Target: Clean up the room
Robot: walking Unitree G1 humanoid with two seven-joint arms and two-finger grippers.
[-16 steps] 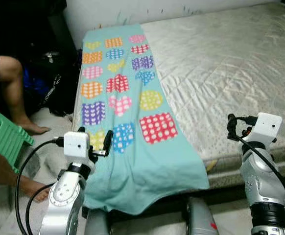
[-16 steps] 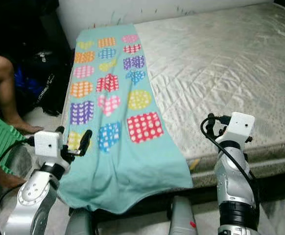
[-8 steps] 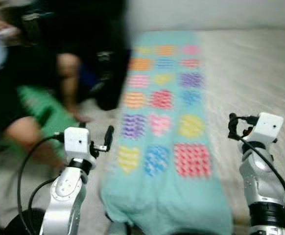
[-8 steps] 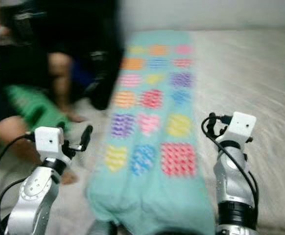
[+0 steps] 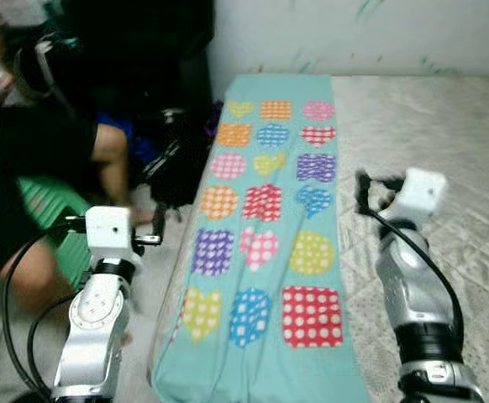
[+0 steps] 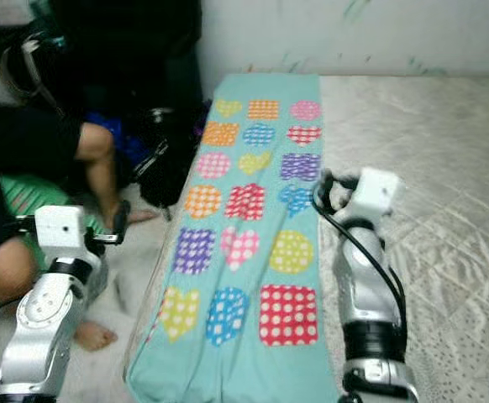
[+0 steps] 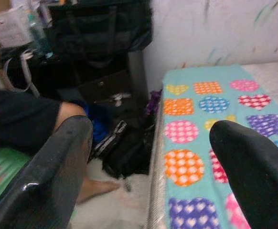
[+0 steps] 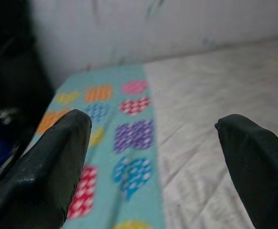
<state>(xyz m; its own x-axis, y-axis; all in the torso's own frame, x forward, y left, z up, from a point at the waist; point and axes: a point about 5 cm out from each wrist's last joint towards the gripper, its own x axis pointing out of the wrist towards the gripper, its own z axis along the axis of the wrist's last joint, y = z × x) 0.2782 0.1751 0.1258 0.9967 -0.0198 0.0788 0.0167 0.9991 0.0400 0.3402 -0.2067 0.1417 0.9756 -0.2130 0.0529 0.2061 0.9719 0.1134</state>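
Since 1 s ago the view was swung left along the blanket (image 5: 265,235) spread flat on the mattress (image 5: 446,151); both grippers (image 5: 156,239) (image 5: 364,189) were held spread, empty, nothing gripped.

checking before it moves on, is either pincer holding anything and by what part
Nothing is held. The left pincer and right pincer are both open and empty, the left beside the bed, the right above the blanket's edge.

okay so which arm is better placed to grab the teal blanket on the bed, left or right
Probably the right. The right pincer, open, hovers over the edge of the teal blanket with coloured polka-dot patches on the grey quilted mattress. The left pincer, also open, hangs beside the bed over the floor.
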